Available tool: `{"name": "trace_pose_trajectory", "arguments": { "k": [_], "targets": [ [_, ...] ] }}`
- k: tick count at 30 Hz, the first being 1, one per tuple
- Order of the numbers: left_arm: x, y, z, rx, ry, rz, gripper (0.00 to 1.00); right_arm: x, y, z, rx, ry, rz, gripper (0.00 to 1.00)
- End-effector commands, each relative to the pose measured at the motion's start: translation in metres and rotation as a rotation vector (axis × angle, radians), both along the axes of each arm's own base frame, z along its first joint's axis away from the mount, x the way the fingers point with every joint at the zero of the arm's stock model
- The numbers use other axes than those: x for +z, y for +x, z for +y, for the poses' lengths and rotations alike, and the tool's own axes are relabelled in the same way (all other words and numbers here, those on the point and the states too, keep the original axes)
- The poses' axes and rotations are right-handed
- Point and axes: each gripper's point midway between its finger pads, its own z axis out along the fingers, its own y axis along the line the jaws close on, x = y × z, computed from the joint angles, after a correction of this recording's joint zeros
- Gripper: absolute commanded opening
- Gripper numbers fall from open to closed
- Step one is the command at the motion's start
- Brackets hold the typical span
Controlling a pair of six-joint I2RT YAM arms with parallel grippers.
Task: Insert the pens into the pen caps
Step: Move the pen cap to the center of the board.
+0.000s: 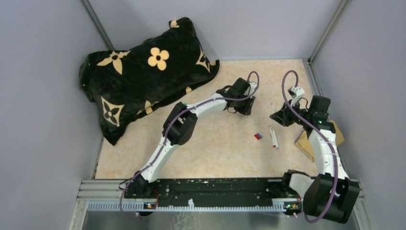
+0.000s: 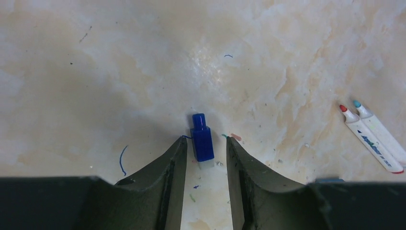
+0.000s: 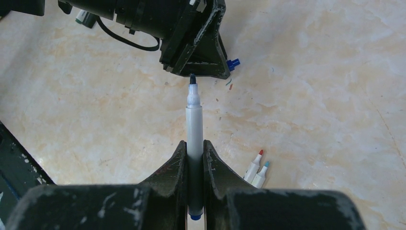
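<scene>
Beige marbled table (image 1: 215,158) with flowered black cushion (image 1: 143,76), blue cap (image 2: 202,138), two uncapped pens (image 2: 369,140), cardboard box (image 1: 304,143).

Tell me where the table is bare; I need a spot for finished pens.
Bare: the near middle of the table, between the left arm and the caps; the far strip right of the pillow. Crowded: around the left gripper, right gripper, loose pen and cardboard.

Robot lab cell: grey panel walls (image 1: 38,96), aluminium corner posts (image 1: 95,19), arm-mounting rail (image 1: 215,189), marbled tabletop (image 1: 215,158).
</scene>
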Motion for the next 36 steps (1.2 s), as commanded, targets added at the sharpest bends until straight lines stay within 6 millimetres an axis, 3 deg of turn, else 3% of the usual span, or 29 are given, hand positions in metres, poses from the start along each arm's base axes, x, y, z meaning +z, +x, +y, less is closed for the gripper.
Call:
{"name": "trace_pose_trajectory", "arguments": {
  "k": [1, 4, 7, 12, 16, 18, 19, 21, 27, 32, 36],
  "targets": [
    [-0.024, -0.002, 0.004, 0.011, 0.112, -0.028, 0.4, 0.02, 0.007, -0.002, 0.003, -0.001, -0.074, 0.0],
    [-0.031, -0.002, 0.008, 0.011, 0.151, -0.05, 0.34, 0.02, 0.007, -0.002, 0.004, 0.0, -0.074, 0.0],
    [-0.037, -0.004, 0.011, -0.002, 0.186, -0.066, 0.21, 0.02, 0.007, -0.001, 0.006, -0.001, -0.075, 0.0],
    [-0.029, -0.017, 0.021, -0.047, 0.22, -0.103, 0.01, 0.021, 0.006, -0.001, 0.011, 0.0, -0.077, 0.0],
    [-0.01, -0.04, 0.044, -0.119, 0.223, -0.143, 0.0, 0.022, 0.004, 0.001, 0.021, 0.007, -0.082, 0.0],
    [-0.01, -0.065, 0.067, -0.177, 0.217, -0.143, 0.0, 0.023, 0.003, 0.002, 0.027, 0.011, -0.085, 0.0],
    [0.005, -0.073, 0.075, -0.196, 0.192, -0.173, 0.0, 0.023, 0.003, 0.002, 0.03, 0.014, -0.086, 0.0],
    [0.013, -0.092, 0.097, -0.236, 0.186, -0.196, 0.0, 0.025, 0.002, 0.004, 0.039, 0.019, -0.091, 0.0],
    [0.004, -0.139, 0.155, -0.257, 0.239, -0.146, 0.03, 0.027, -0.002, 0.01, 0.074, 0.045, -0.1, 0.0],
    [-0.017, -0.153, 0.181, -0.209, 0.285, -0.104, 0.04, 0.027, -0.004, 0.012, 0.09, 0.054, -0.102, 0.0],
    [-0.017, -0.155, 0.192, -0.159, 0.304, -0.104, 0.08, 0.028, -0.006, 0.014, 0.098, 0.057, -0.105, 0.0]
  ]
}}
